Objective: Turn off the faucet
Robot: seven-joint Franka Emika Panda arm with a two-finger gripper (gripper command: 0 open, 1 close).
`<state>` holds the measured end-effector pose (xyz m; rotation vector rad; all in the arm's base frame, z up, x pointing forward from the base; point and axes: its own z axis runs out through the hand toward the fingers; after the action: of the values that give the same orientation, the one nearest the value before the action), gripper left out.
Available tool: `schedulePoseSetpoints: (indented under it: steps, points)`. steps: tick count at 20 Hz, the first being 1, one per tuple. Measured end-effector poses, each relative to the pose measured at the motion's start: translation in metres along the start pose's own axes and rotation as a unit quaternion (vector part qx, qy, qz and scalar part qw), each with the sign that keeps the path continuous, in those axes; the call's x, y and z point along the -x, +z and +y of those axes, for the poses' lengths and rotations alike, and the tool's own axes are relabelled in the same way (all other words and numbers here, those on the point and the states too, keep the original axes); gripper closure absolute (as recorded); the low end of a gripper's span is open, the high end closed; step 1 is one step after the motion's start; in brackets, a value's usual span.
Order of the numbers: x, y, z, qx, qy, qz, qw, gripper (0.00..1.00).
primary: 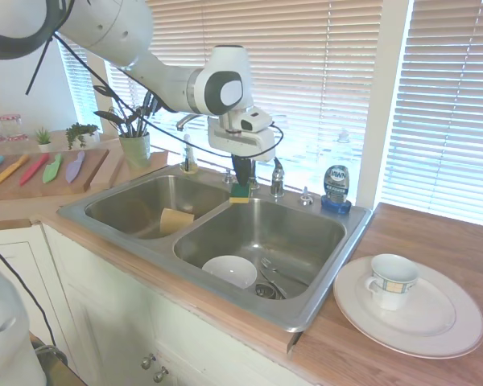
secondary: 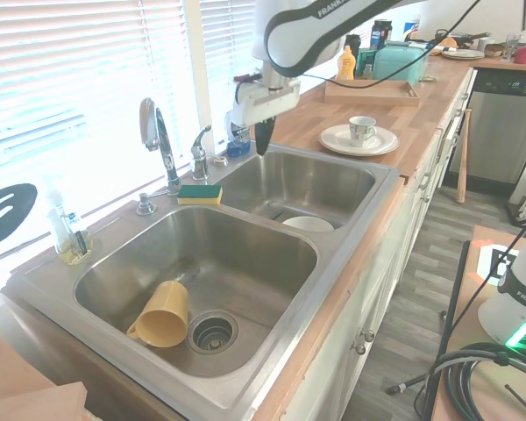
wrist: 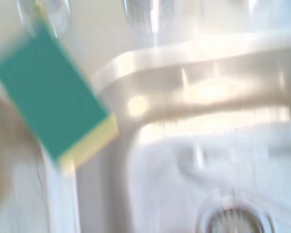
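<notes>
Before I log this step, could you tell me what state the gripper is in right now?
Gripper: fingers together, shut, holding nothing, hanging above the sink rim beside the faucet handle.

Strong daylight poured through the white slatted window blinds (primary: 322, 72), overexposing them and glaring off the stainless steel double sink (secondary: 245, 263), while the wrist view was heavily motion-blurred.

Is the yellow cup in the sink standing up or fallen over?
Fallen over. The yellow cup lies on its side beside the drain, its mouth facing sideways.
</notes>
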<state>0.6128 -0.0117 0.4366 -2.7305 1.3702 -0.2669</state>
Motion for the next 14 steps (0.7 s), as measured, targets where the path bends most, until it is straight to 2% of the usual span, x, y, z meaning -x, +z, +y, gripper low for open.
schedulePoseSetpoints:
  steps: [5,10,14]
  points:
    - [-0.027,-0.015,-0.041,-0.043,0.01,0.017,0.9989,1.0]
    - [-0.042,-0.023,-0.063,-0.109,0.02,0.064,0.9918,1.0]
    - [-0.052,-0.02,-0.068,-0.122,0.028,0.076,0.9892,1.0]
